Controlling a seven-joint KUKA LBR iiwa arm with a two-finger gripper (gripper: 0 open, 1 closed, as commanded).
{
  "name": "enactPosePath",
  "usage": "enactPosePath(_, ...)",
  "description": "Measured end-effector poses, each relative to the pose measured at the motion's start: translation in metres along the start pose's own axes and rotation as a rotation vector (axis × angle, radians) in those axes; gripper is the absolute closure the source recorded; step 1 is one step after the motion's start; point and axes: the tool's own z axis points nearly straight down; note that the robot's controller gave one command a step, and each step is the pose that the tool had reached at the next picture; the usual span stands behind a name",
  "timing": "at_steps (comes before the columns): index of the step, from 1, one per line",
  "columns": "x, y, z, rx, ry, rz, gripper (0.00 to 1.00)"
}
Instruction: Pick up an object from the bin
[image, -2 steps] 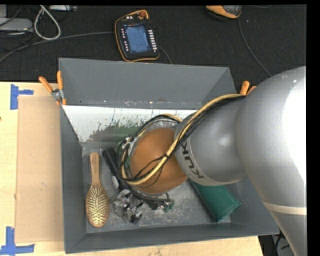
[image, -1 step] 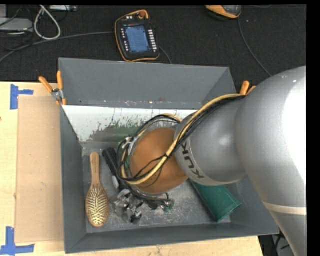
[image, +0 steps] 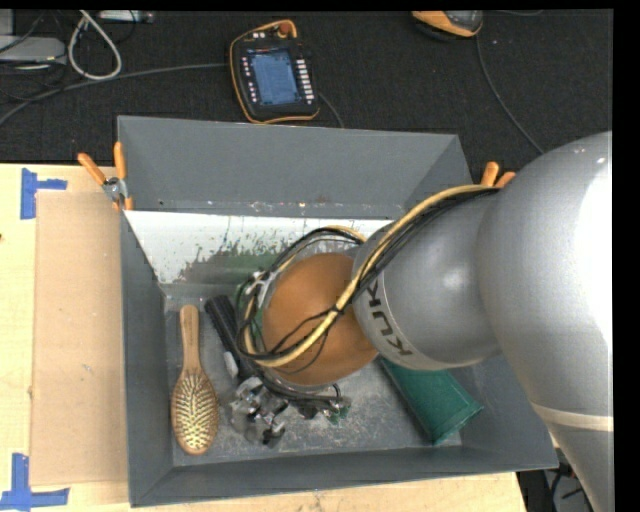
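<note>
Gripper (image: 266, 416) sat low just beside the wooden hairbrush (image: 193, 400), opening and load untellable; likely needed centring over one thing before closing.

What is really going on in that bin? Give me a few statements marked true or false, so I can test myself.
1. A wooden oval hairbrush lies in the left part of the grey metal bin. True.
2. The hairbrush hangs from the end effector. False: it lies on the bin floor, beside the end effector.
3. A dark green block lies at the bin's right, partly under the silver arm. True.
4. The green block touches the hairbrush. False: they lie apart, at opposite sides.
</note>
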Motion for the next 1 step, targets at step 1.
enactPosePath(1, 0.0002, 0.0005, -0.0188, -0.001, 0.001, 0.001, 1.0)
